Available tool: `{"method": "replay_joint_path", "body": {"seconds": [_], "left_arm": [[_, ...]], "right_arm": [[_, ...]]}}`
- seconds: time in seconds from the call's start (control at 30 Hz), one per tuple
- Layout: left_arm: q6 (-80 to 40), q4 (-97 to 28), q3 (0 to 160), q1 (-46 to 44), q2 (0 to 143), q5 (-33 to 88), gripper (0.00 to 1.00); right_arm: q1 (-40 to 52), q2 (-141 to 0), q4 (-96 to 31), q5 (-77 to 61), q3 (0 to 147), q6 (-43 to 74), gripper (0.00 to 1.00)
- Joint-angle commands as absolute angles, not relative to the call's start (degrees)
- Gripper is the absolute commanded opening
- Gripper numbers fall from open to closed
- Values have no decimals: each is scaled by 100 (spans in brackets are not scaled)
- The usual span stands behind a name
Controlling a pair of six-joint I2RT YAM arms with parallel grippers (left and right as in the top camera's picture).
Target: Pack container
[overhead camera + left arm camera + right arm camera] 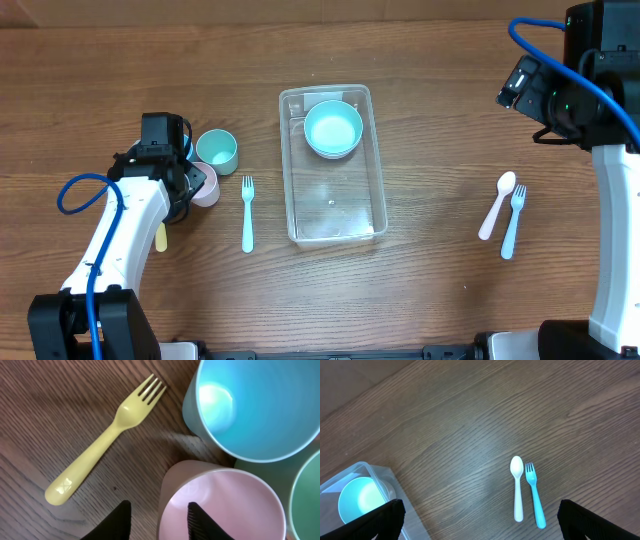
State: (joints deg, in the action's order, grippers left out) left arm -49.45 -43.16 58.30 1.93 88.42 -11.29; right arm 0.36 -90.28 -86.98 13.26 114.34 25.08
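Container [287, 170] sits mid-bench, light-blue bowl [333, 128] at its far end. Near the left edge the left gripper [159, 506] is partly open, straddling the pink cup [225, 505] rim, probably for a rim pinch; right gripper [480, 506] hangs wide and empty by the right edge

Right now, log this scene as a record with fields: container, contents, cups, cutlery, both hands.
container: clear tub, centre of overhead view
contents: one light-blue bowl, at the far end
cups: pink, blue and green cups, left of tub
cutlery left: blue fork, yellow fork
cutlery right: white spoon, second blue fork
left hand: open, fingers straddling pink cup's rim
right hand: open, holding nothing
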Motion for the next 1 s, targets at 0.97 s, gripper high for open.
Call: {"method": "replay_joint_path", "body": {"seconds": [0.97], "left_arm": [[-2375, -5795, 8075, -600, 7972, 655, 4]], "right_arm": [[25, -8980, -8670, 1326, 11472, 2515, 100]]}}
